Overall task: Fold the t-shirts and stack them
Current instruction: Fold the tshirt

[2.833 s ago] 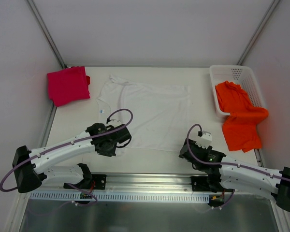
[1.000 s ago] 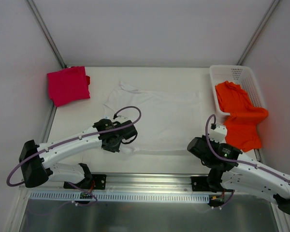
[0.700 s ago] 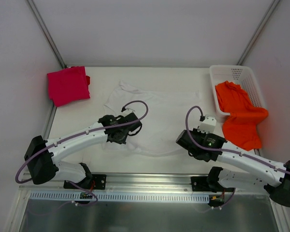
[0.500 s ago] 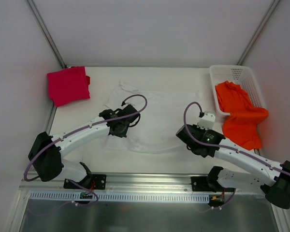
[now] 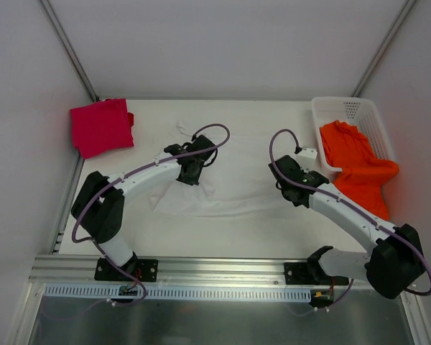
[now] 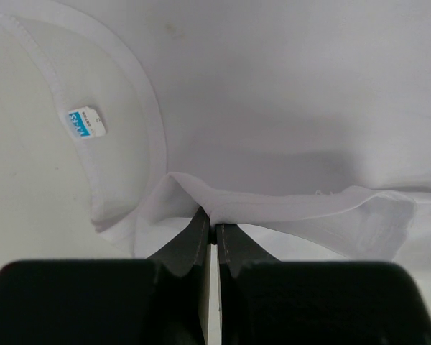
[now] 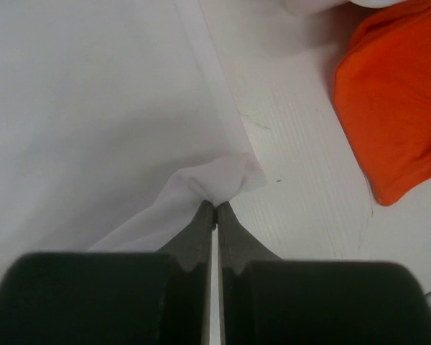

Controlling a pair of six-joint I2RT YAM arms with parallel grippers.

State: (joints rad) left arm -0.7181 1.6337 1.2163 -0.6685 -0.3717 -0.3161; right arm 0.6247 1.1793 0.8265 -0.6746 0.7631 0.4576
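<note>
The step in hand looks like folding the white shirt point(image 5: 237, 188) in half. The shirt lies in the middle of the surface point(image 5: 287, 118). The left hand point(image 6: 213, 230) is closed tight and pinches a thin fold of the shirt's edge, close to the neck. The right hand point(image 7: 215, 207) is closed tight too, and it pinches a small bunch of white cloth at the shirt's other side, near the orange shirt point(image 7: 395, 100).

To do this well, both hands should move together, at the same height and the same speed. The cloth between them should stay flat and a little tight, so it does not sag or wrinkle. The held edge should come down right on the far edge, with the corners matched up. Only then should the hands let go.

The red shirt point(image 5: 100, 127) sits folded at the far left corner. The orange shirt hangs half out of the basket point(image 5: 359, 109) on the right.

A small white and blue label point(image 6: 85, 123) is sewn inside the neck. Its print is too small to read for sure.
</note>
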